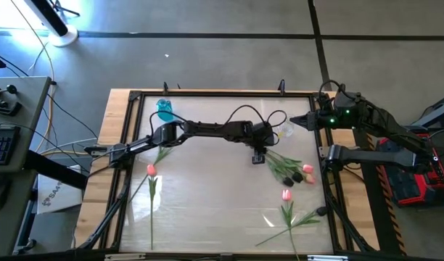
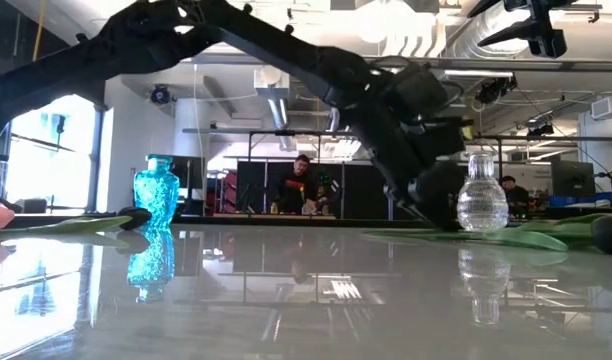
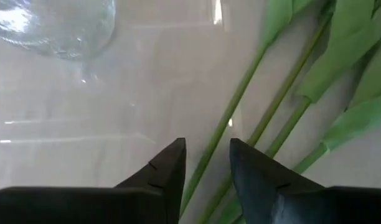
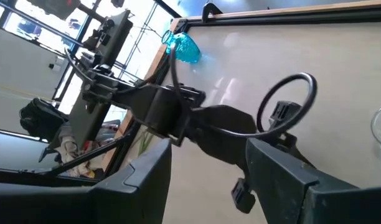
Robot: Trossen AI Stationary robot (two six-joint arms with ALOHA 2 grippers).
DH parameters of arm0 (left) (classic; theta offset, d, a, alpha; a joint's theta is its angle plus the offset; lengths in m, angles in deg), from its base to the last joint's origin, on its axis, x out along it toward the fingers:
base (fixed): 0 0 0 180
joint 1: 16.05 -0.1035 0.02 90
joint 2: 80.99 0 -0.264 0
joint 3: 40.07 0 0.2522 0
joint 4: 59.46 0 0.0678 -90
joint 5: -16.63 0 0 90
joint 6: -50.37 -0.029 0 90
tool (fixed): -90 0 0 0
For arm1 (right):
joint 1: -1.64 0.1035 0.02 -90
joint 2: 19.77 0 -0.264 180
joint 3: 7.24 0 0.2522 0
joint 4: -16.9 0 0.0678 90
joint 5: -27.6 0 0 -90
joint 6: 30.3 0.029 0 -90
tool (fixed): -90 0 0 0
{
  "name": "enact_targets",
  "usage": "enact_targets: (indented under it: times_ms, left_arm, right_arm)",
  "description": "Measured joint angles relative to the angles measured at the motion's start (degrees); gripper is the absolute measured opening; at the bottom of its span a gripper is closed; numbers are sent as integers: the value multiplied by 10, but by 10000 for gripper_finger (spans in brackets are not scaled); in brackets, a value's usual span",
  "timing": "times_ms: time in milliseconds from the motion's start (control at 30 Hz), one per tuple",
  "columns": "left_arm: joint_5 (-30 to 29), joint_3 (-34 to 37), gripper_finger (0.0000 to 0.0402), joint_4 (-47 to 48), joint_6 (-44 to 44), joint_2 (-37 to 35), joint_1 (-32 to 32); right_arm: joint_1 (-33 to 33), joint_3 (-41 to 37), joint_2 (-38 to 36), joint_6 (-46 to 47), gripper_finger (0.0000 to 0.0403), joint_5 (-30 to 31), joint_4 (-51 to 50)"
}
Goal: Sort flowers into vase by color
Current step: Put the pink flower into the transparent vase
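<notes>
Green stems (image 3: 240, 118) of the flowers (image 1: 289, 171) lie just beside the clear vase (image 1: 284, 130). 1 stem is straddled by the left gripper (image 3: 207, 165), fingers parted, nothing gripped. Closing squarely is advised. The right gripper (image 4: 209, 180) waits open nearby.

Bright daylight; glare on glossy table (image 2: 316, 300); wrist view blurred.
</notes>
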Motion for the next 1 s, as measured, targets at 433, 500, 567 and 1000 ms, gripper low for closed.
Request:
enact_targets:
  times_ms: [433,500,567,1000]
  left_arm:
    - [10,-1,63,5,1,-2,-14]
    - [14,-1,39,5,-3,-2,-15]
    - [24,-1,15,12,-8,-2,-16]
    - [28,-3,1,51,-4,-18,-16]
  right_arm:
    - [27,0,0,22,194,23,5]
    - [31,0,0,28,194,29,5]
    - [36,0,0,31,194,38,5]
    - [73,0,1,37,194,83,40]
